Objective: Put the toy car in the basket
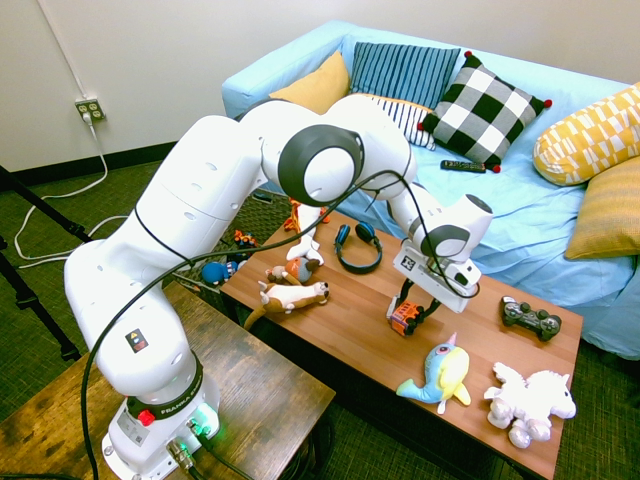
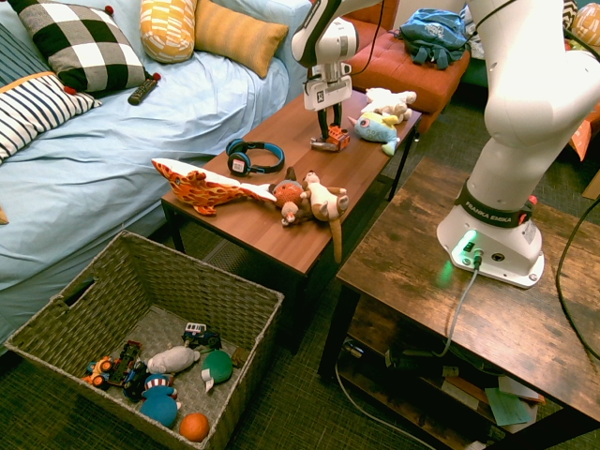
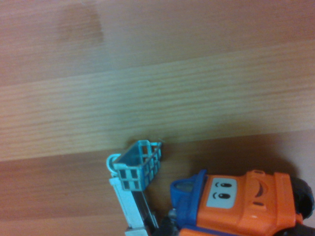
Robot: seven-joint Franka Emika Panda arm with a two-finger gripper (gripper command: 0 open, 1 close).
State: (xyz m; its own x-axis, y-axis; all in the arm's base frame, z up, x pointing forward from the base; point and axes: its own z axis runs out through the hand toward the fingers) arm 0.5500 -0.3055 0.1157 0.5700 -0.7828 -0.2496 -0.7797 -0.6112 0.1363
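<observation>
The toy car (image 1: 404, 319) (image 2: 333, 142) is a small orange vehicle with blue and black parts, and it stands on the wooden coffee table (image 1: 350, 325). My gripper (image 1: 413, 308) (image 2: 329, 130) has come down over it from above, with the fingers shut on its sides. In the wrist view the toy car (image 3: 241, 201) shows its painted eyes and a pale blue lift bucket (image 3: 139, 166) on an arm. The basket (image 2: 178, 258) is a large grey-brown woven one on the floor beside the sofa, at the table's other end from the car.
Headphones (image 1: 358, 246), a black game controller (image 1: 530, 319), a fish plush (image 1: 440, 376), a white plush (image 1: 530, 396), dog plushes (image 1: 291, 295) and an orange whale plush (image 2: 202, 184) share the table. Several small toys (image 2: 159, 370) lie in the basket. The blue sofa (image 1: 500, 200) runs behind.
</observation>
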